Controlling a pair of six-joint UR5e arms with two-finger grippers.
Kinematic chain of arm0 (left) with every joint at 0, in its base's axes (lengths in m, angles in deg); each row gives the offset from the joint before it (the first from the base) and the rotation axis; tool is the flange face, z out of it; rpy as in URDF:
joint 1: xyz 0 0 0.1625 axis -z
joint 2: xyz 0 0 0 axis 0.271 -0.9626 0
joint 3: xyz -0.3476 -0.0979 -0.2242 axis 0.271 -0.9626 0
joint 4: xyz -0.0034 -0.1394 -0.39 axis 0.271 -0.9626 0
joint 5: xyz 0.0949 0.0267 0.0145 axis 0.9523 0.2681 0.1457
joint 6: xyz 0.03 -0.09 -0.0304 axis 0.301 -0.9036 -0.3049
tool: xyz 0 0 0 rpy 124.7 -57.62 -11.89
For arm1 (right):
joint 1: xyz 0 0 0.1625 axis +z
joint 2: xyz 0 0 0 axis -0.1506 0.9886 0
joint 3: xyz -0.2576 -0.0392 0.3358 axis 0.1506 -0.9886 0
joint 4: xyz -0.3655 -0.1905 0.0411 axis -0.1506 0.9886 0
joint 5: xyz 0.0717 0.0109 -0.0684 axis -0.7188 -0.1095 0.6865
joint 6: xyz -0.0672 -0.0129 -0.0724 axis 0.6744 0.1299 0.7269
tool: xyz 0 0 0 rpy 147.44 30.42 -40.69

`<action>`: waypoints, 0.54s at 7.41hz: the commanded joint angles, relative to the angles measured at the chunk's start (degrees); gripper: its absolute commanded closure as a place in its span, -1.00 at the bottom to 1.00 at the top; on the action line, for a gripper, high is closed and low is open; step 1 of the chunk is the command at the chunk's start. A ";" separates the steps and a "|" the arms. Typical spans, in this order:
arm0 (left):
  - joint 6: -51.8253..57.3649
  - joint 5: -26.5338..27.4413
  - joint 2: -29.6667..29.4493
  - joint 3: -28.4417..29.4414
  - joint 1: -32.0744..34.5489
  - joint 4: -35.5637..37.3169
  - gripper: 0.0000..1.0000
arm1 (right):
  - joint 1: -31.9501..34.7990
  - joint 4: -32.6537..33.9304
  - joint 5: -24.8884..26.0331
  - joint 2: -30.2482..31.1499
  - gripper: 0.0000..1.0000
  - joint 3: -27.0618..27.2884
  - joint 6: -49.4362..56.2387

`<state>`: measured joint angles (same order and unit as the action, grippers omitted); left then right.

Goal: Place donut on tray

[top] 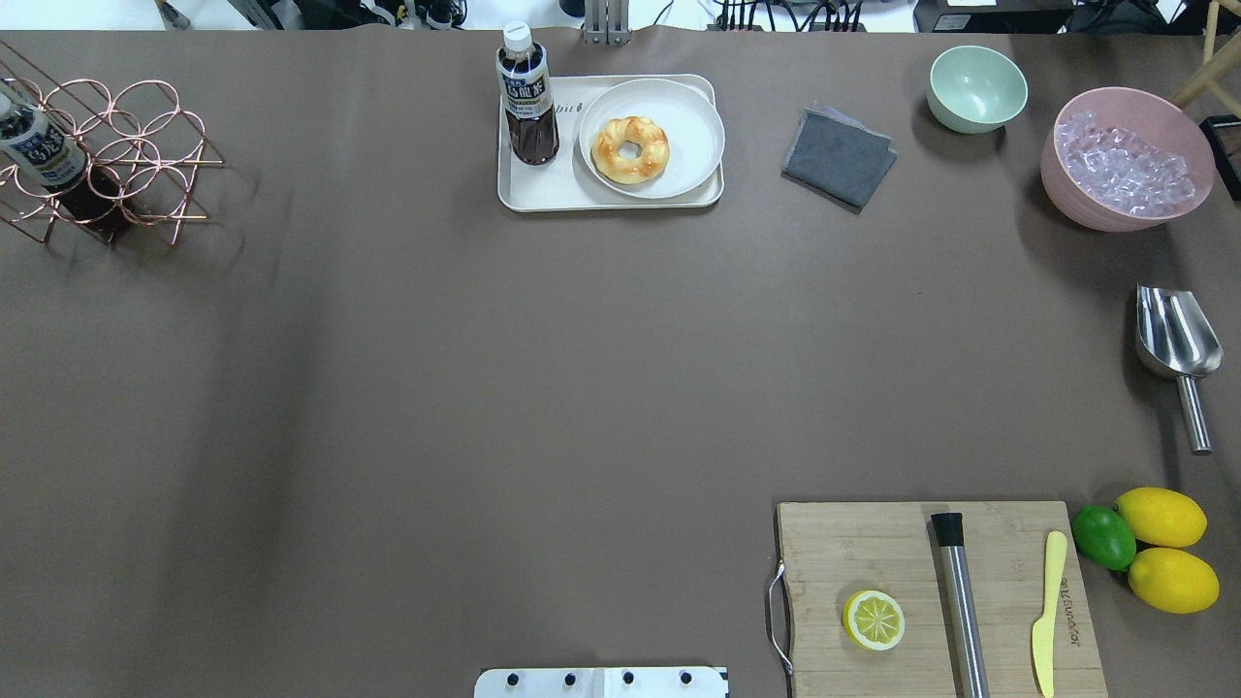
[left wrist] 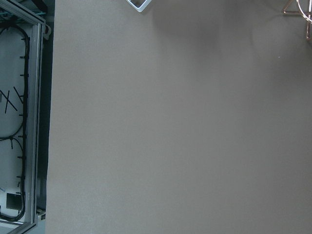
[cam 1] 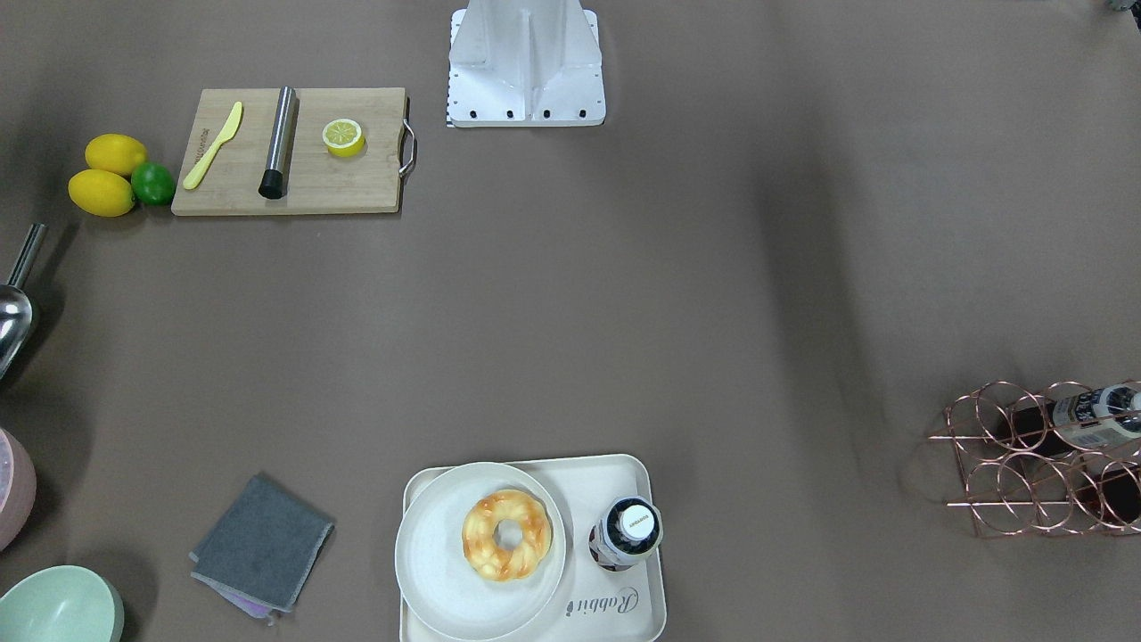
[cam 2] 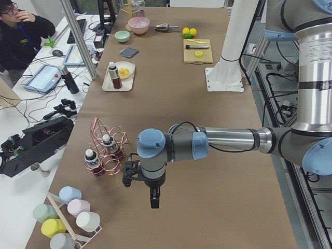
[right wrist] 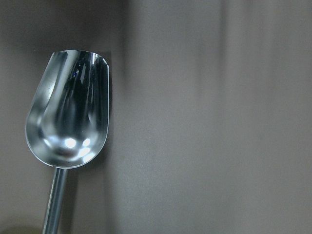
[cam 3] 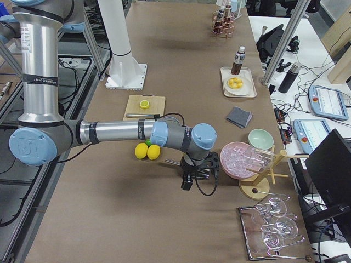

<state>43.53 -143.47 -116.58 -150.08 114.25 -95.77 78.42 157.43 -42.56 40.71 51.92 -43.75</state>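
Note:
The donut [cam 1: 506,535], golden-orange and cream, lies on a round off-white plate [cam 1: 446,580] that rests on the cream tray [cam 1: 615,615] at the table's far side; it also shows in the overhead view [top: 630,148]. A dark drink bottle [cam 1: 627,532] stands on the tray beside the plate. My left gripper [cam 2: 154,199] hangs over bare table near the copper rack, far from the tray. My right gripper [cam 3: 186,183] hangs above the steel scoop [right wrist: 68,112]. Both show only in the side views, so I cannot tell whether they are open or shut.
A wooden cutting board [top: 931,591] carries a lemon half [top: 874,619], a steel rod and a yellow knife. Two lemons and a lime [top: 1103,536] lie beside it. A pink bowl of ice [top: 1125,160], green bowl [top: 976,87], grey cloth [top: 838,157] and copper bottle rack [top: 107,155] stand around.

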 commanded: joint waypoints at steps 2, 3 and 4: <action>0.28 0.01 -0.42 0.98 -0.01 -0.35 -0.96 | 0.28 0.09 -0.38 -0.36 -0.98 -0.53 0.08; 0.28 0.10 -0.59 1.07 -0.09 -0.35 -0.96 | 0.28 0.09 -0.38 -0.44 -0.98 -0.53 0.08; 0.28 0.18 -0.59 1.07 -0.18 -0.35 -0.96 | 0.28 0.09 -0.38 -0.36 -0.98 -0.53 0.08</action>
<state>43.78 -143.42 -117.08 -149.10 114.19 -96.09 78.69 157.52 -42.92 40.33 51.41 -43.65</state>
